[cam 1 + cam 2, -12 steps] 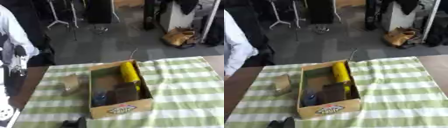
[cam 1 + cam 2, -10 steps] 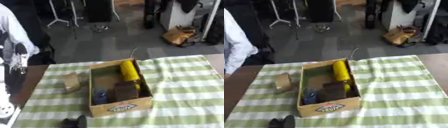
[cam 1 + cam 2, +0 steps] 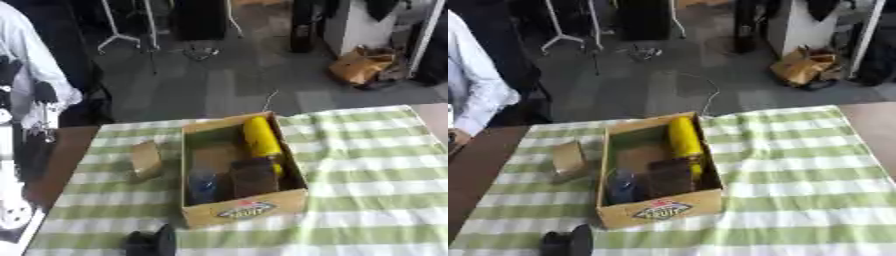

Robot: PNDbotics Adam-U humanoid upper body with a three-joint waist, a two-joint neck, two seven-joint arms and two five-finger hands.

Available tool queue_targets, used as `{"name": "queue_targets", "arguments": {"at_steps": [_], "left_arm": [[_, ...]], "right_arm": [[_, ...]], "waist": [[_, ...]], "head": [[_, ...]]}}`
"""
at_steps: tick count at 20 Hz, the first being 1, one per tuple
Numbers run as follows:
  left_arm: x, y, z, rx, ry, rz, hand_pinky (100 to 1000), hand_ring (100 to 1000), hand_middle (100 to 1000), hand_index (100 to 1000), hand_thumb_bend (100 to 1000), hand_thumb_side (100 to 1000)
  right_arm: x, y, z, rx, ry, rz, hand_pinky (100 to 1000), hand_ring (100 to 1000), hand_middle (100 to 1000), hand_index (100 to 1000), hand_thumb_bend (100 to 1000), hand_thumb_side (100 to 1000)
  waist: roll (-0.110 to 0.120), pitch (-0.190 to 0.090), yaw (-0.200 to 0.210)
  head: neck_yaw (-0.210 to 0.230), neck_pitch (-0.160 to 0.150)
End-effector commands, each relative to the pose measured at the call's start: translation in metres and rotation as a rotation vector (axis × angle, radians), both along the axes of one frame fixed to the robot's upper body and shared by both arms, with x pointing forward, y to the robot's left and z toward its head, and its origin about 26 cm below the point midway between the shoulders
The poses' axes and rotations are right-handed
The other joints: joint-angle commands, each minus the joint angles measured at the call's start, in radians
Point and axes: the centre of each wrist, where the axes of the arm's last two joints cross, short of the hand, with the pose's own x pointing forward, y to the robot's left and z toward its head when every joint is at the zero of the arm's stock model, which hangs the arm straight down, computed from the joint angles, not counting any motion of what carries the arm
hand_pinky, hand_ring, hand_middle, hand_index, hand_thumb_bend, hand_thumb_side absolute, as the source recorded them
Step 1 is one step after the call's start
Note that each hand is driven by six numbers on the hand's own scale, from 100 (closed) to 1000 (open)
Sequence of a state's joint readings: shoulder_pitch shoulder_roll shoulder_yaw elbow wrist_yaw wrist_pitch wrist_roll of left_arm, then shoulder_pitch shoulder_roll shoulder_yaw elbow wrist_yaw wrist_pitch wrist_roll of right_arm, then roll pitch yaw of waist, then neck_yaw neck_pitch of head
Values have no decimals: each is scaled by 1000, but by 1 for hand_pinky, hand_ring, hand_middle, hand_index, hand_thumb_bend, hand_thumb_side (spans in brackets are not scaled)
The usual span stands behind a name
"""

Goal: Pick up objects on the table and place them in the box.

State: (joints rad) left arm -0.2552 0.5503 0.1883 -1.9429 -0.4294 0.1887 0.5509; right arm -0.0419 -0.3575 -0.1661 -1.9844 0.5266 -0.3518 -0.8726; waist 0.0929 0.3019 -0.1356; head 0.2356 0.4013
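An open cardboard box (image 3: 246, 212) stands in the middle of the green-and-white striped cloth. Inside it a yellow cylinder (image 3: 261, 140) lies along the right wall. A dark brown block (image 3: 255, 176) and a small blue thing (image 3: 204, 183) sit at the near end. Left of the box, a small tan packet (image 3: 145, 160) rests on the cloth. A black rounded object (image 3: 150, 242) sits on the cloth by the near edge, in front of the box's left corner. My left hand shows at the left edge of the left eye view, open and raised.
The striped cloth (image 3: 376, 170) covers most of the table, and bare brown table (image 3: 470, 170) shows at the left. A person in a white shirt (image 3: 31, 75) stands at the table's left side. Beyond the far edge is grey floor with a brown bag (image 3: 363, 65) and stands.
The whole picture has shifted slightly with the camera. The box, the tan packet and the black object lie where they were.
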Motion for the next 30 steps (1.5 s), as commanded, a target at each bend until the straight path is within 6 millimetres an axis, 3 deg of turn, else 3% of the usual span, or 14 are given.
{"name": "queue_targets", "arguments": {"at_steps": [1,4,7,15,17,18,19,20,21,22,30], "left_arm": [[1,4,12,45,19,8,980,1000,996,1000,284,1000],[5,7,15,83,97,31,968,1000,986,996,363,1000],[11,12,21,167,208,64,972,1000,983,999,385,1000],[35,32,45,580,761,159,993,1000,976,1000,373,1000],[41,35,49,638,875,157,1000,1000,982,1000,405,1000],[44,36,51,669,933,148,1000,1000,1000,1000,488,988],[47,38,52,709,998,142,1000,1000,1000,1000,488,988],[50,40,54,736,1057,138,1000,1000,1000,1000,546,988],[53,43,57,750,1104,135,1000,1000,1000,1000,546,988],[55,46,59,759,1141,133,1000,1000,1000,1000,600,978],[74,54,71,802,1288,150,1000,1000,1000,1000,637,960]], "right_arm": [[-2,-3,8,-28,-59,11,777,987,899,908,100,1000],[-2,-2,8,-29,-57,11,776,987,899,908,100,1000],[-2,-2,7,-32,-56,12,776,987,899,908,100,1000],[-2,-1,5,-38,-45,17,775,987,899,907,100,1000],[-2,0,5,-37,-43,18,775,987,898,907,100,1000],[-2,0,5,-38,-43,19,775,987,898,907,100,1000],[-2,0,5,-40,-42,21,775,987,898,907,100,1000],[-2,0,5,-40,-42,22,775,987,898,906,100,1000],[-2,1,4,-40,-42,23,775,987,898,906,100,1000],[-2,1,4,-40,-41,23,774,987,898,906,100,1000],[-2,2,3,-45,-30,28,772,987,898,905,100,1000]], "waist": [[-1,-15,2],[0,-14,0],[1,-14,-2],[4,-25,-9],[4,-27,-11],[4,-27,-14],[5,-28,-18],[6,-29,-20],[6,-29,-21],[7,-29,-22],[10,-29,-25]], "head": [[6,-15],[11,-37],[14,-47],[20,-64],[21,-66],[23,-66],[26,-67],[27,-68],[27,-69],[27,-70],[31,-89]]}}
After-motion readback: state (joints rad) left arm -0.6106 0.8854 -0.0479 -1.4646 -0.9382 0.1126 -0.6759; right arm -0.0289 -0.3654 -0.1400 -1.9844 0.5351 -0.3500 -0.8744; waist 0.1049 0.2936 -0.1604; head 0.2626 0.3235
